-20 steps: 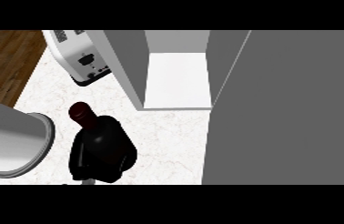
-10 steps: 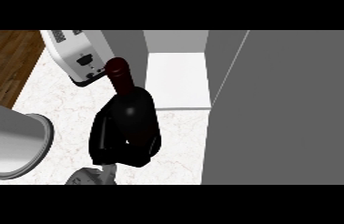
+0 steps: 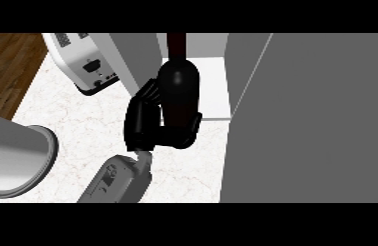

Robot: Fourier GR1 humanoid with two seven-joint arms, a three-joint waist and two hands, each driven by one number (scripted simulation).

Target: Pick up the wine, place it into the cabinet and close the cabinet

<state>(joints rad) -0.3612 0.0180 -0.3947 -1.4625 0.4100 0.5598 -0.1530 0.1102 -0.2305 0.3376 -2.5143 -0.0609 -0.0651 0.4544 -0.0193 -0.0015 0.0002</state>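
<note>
The wine bottle (image 3: pixel 181 87) is dark, with its neck (image 3: pixel 176 42) pointing away into the cabinet opening. My left hand (image 3: pixel 159 130) is shut on the bottle's lower body, fingers (image 3: pixel 148 97) curled along its left side and the thumb on its right. The grey forearm (image 3: pixel 118 180) comes in from the lower edge. The bottle hangs over the left front part of the cabinet's white shelf (image 3: pixel 214 95). The cabinet's grey door (image 3: pixel 310 120) stands open at the right. My right hand does not show.
A white toaster (image 3: pixel 85 65) stands on the marble counter (image 3: pixel 74 115) at the upper left, beside a grey cabinet panel (image 3: pixel 136 55). A grey round vessel (image 3: pixel 22 160) sits at the lower left. Wooden floor (image 3: pixel 15 65) lies past the counter's left edge.
My hand has lifted the bottle from the counter and carried it up and right, from beside the round vessel to the cabinet opening. The forearm now shows below it.
</note>
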